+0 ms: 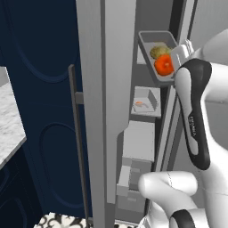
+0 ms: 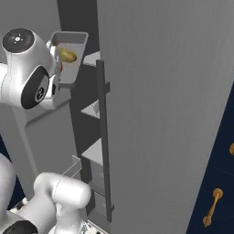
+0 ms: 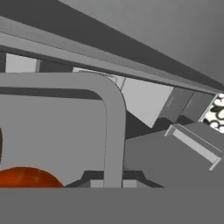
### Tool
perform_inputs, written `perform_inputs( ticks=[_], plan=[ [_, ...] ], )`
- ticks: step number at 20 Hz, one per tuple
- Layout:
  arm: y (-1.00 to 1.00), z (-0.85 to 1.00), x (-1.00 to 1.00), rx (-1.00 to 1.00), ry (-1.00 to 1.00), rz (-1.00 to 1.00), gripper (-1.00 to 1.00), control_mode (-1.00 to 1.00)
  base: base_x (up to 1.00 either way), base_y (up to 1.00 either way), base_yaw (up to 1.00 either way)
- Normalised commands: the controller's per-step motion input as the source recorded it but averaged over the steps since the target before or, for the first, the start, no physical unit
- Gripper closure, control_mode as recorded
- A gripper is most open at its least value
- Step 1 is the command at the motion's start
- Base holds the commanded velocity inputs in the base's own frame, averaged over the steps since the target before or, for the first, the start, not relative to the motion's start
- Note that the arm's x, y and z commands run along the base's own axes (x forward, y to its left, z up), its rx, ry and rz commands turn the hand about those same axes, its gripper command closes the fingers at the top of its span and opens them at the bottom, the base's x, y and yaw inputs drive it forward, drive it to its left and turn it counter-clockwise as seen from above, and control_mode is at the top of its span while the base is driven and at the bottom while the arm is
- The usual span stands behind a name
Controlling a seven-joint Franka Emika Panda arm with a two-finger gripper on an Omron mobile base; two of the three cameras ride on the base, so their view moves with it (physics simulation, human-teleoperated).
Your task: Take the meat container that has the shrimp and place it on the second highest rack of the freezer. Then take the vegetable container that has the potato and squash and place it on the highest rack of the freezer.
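My gripper [image 1: 180,52] is shut on the near rim of the grey vegetable container [image 1: 150,44], held tilted high inside the open freezer [image 1: 119,89]. The potato [image 1: 158,51] and the squash [image 1: 164,65] lie in it. In the hand view the container's rim [image 3: 112,122] runs up between my fingertips, with the squash [image 3: 25,177] at lower left. The container [image 2: 73,42] hangs just in front of the highest rack [image 2: 93,58]; I cannot tell whether they touch. The meat container [image 1: 147,99] with the shrimp [image 1: 139,103] sits on the second highest rack [image 1: 146,112].
The freezer door [image 2: 160,114] stands open at my left with its long bar handle [image 2: 104,137]. Grey drawers [image 1: 138,147] fill the freezer's lower part. Navy cabinets [image 1: 40,89] and a marble counter edge [image 1: 9,120] lie to the left.
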Motion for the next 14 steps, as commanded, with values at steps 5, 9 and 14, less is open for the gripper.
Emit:
perform_inputs(
  ticks=[5,9,14],
  plan=[
    [-0.14,0.1,0.76,0.0,0.01,0.0,1.0,-1.0,0.0,0.0,0.0],
    [-0.02,0.01,0.75,0.0,0.0,0.0,1.0,-1.0,0.0,0.0,0.0],
    [0.0,0.0,0.62,0.0,0.0,0.08,1.0,-1.0,0.0,0.0,0.0]
  ],
)
